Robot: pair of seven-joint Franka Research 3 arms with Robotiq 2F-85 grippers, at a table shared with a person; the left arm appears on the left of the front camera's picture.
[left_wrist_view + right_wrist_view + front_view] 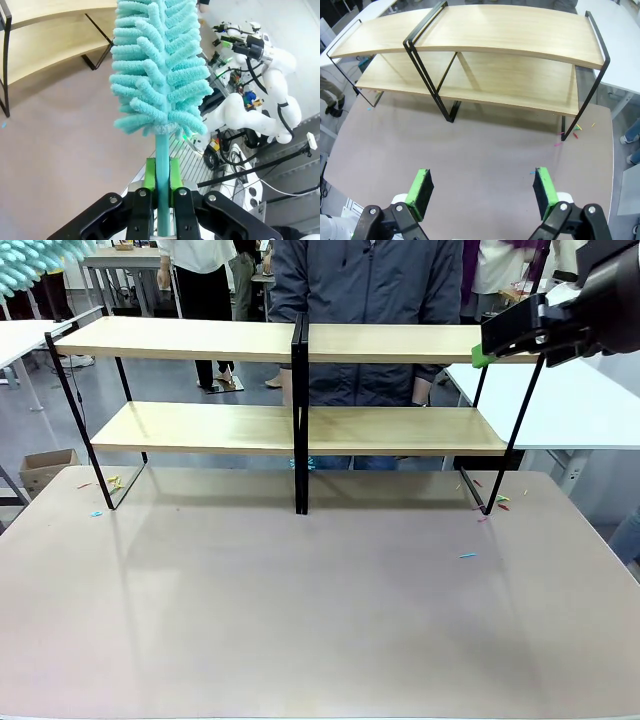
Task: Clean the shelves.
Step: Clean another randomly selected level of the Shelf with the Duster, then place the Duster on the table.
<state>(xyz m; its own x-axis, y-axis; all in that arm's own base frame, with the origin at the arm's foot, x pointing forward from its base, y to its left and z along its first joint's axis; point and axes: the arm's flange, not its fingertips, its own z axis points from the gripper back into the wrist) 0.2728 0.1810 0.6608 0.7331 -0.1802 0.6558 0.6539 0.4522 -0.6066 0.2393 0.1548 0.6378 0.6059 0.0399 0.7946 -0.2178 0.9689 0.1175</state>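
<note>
The shelves [300,430] stand along the far side of the table: two long light-wood boards in a thin black frame with a central post [299,420]. In the right wrist view, the shelves [505,30] lie ahead and below. My left gripper [162,186] is shut on the handle of a fluffy teal duster [157,70], whose tip [30,262] shows at the top left, above the upper board's left end. My right gripper [500,340] hovers by the upper board's right end; the right gripper [482,192] is open and holds nothing.
A person [370,300] stands right behind the shelves. Small coloured scraps [497,502] lie on the brown table [320,620] near both shelf feet [110,482]. White tables [590,400] flank the scene and a cardboard box [45,468] sits on the floor at left.
</note>
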